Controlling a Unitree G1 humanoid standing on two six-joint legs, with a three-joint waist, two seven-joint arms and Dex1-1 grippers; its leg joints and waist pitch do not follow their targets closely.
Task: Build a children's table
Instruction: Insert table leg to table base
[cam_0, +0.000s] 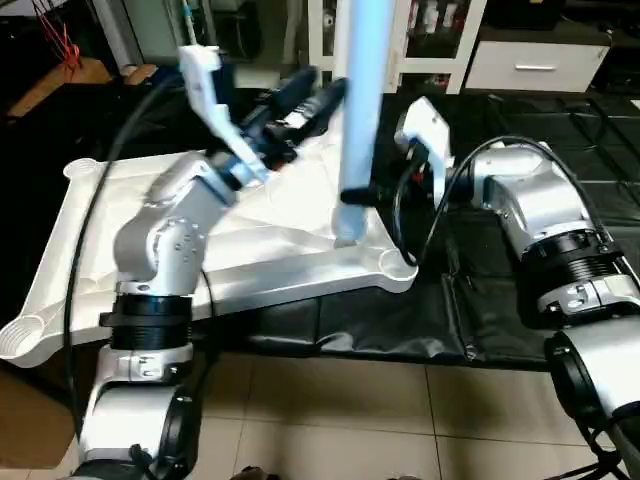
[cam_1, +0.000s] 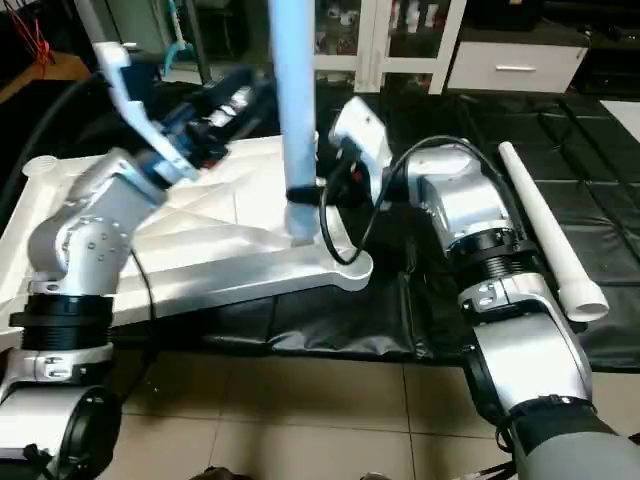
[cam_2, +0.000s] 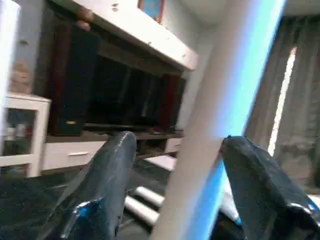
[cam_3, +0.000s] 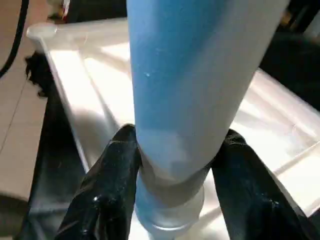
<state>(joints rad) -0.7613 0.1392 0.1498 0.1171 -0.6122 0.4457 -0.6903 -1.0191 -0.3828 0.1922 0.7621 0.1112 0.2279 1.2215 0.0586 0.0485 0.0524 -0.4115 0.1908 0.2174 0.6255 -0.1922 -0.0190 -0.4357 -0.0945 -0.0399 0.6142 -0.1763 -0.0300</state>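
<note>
One tabletop (cam_0: 250, 250), several legs: one held upright (cam_0: 358, 110) above its near corner, right gripper (cam_3: 172, 165) clamped low; left gripper (cam_2: 175, 200) open just short of it. Second leg (cam_1: 550, 235) lying right of tabletop.

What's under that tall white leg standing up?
The upright leg is held over the upside-down tabletop, near a corner. The right pincer grips its base. The leg's lower end is still free. A black mat lies beneath the tabletop.

Black mat (cam_1: 620, 130) covers the work table across the frame's upper right; white tabletop (cam_0: 60, 270) lies on it at left, underside up; a loose leg (cam_1: 545, 225) lies at right; tan tiles (cam_0: 330, 420) fill the bottom.
</note>
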